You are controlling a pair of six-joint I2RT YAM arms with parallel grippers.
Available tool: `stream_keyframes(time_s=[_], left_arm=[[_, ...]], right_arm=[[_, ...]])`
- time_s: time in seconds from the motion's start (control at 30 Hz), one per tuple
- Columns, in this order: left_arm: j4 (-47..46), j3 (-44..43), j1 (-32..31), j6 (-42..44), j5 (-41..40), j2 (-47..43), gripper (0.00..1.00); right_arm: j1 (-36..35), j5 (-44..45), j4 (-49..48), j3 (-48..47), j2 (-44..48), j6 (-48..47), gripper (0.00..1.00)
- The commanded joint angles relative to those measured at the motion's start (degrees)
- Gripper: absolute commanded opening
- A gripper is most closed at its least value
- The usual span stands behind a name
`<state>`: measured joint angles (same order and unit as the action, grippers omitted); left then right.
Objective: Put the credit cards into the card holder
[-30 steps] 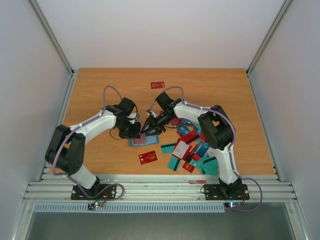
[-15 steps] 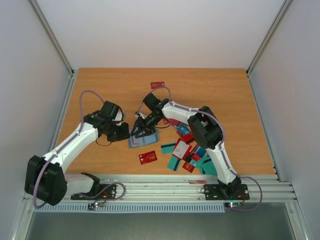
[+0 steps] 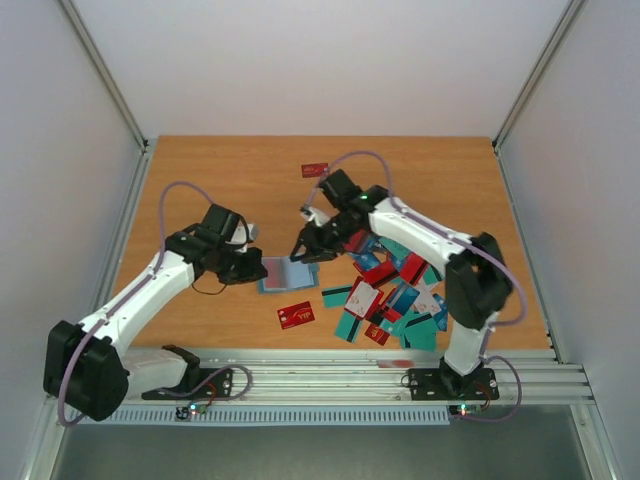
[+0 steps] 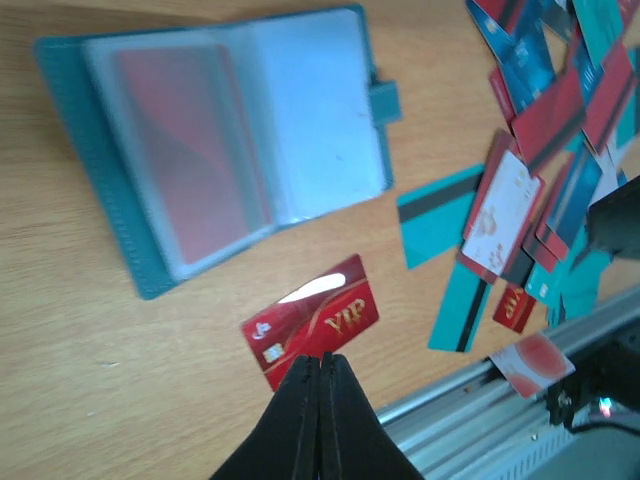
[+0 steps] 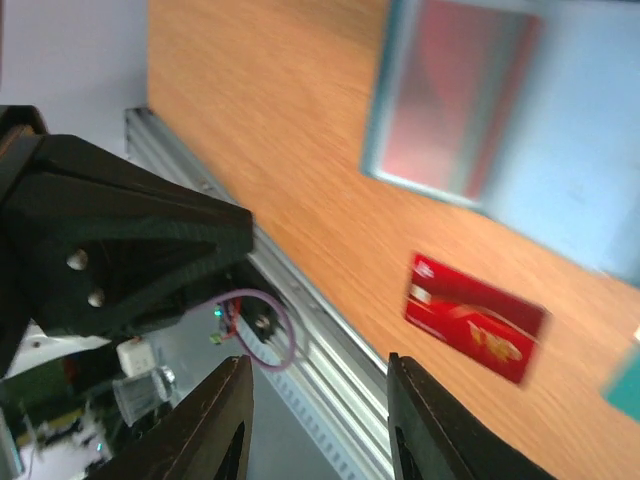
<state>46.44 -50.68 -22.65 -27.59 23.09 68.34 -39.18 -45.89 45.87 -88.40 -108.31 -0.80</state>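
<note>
Teal and open, the card holder [image 4: 220, 150] is seen just ahead of the left claw [image 4: 320, 372], which is pressed together on nothing, with a red VIP card [image 4: 312, 325] at its tip. The right claw [image 5: 318, 420] is held spread and empty above both. One card appears sleeved; next, another must probably be pinched off the desk [image 3: 200, 180]. The heaped credit cards [image 4: 550, 150], plain in the left wrist view, are barely caught by the right.

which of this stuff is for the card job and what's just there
Job: open card holder, pile of credit cards, red VIP card, lone far red card.
Just there: metal rail, wooden table.
</note>
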Motion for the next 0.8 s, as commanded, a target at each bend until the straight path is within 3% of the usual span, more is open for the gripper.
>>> stream_keyframes(time_s=[0.0, 0.2, 0.43, 0.57, 0.77], left_arm=[[-4.6, -2.5, -4.2, 2.0, 3.7, 2.7, 0.02], [-4.2, -6.1, -10.4, 1.4, 0.1, 7.7, 0.05], [-2.3, -7.3, -14.6, 0.5, -2.3, 11.3, 0.07], [1.3, -5.9, -15.4, 0.3, -5.6, 11.3, 0.08], [1.7, -2.5, -17.6, -1.0, -6.1, 8.9, 0.19]], right_arm=[[4.5, 7.4, 0.8, 12.4, 9.0, -0.1, 0.39], [10.0, 8.4, -1.2, 25.2, 17.7, 2.1, 0.39], [10.2, 3.3, -8.5, 33.6, 20.9, 6.4, 0.39], [10.1, 0.6, -12.7, 36.1, 20.3, 8.0, 0.39], [10.1, 1.9, -12.9, 37.5, 20.2, 7.8, 0.40]])
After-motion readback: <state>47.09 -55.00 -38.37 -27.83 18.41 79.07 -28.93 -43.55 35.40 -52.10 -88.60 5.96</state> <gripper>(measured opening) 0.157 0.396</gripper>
